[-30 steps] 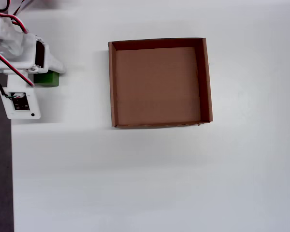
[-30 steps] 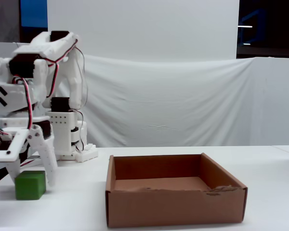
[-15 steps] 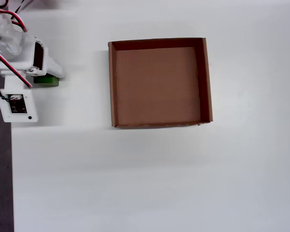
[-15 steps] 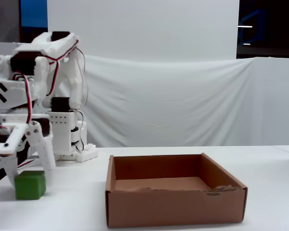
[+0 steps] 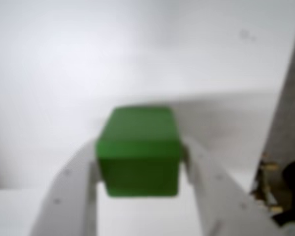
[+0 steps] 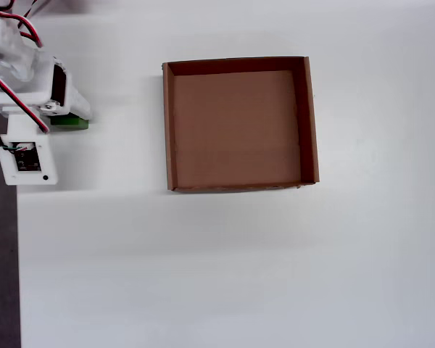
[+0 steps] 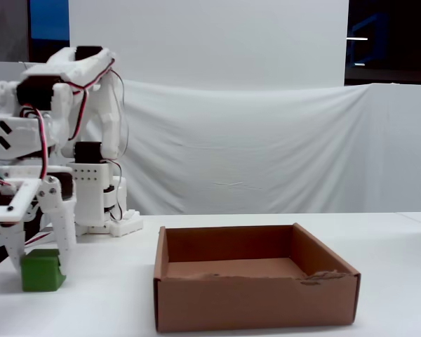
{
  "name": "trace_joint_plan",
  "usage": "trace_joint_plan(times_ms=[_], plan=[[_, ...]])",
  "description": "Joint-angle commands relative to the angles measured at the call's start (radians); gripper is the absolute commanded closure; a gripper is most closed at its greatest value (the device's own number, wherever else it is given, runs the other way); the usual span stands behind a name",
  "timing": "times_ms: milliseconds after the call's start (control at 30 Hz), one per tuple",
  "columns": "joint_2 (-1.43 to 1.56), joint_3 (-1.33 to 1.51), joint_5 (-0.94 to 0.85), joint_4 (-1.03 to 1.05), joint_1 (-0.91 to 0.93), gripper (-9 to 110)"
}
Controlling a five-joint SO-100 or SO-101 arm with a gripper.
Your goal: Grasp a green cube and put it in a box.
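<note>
Gripper [image 5: 137, 162]: two white plastic fingers [image 5: 71, 196], clamped on the green cube [image 5: 138, 150], one finger pressed against each side face; also seen in the fixed view [image 7: 38, 253]. Green cube: solid matte block with square faces, no long axis, sitting flat and upright on the table [image 6: 239, 275] in the fixed view [image 7: 42, 270]; in the overhead view only its right edge [image 6: 72, 122] shows from under the arm [image 6: 29, 80], sides roughly square to the table edge. Arm: white printed plastic with black motors and red wiring, at the far left of the overhead view, close to the table's left edge. Table: smooth plain white. Box [image 6: 169, 130]: brown cardboard tray, roughly square, low upright walls, flat floor, top open, front rim slightly ragged in the fixed view [image 7: 256, 302]; well apart from the cube, to its right, with bare table between and on every side.
</note>
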Motion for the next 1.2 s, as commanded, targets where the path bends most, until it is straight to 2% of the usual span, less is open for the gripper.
trace_joint_plan(times_ms=[0,567,1000,1033,1167], plan=[[0.051,-0.008,-0.02,-0.008,-0.009,84],[0.067,-0.011,-0.011,0.006,-0.008,86],[0.25,-0.098,-0.005,0.225,-0.143,86],[0.316,-0.155,0.017,0.336,-0.207,86],[0.371,-0.193,0.074,0.387,-0.282,86]])
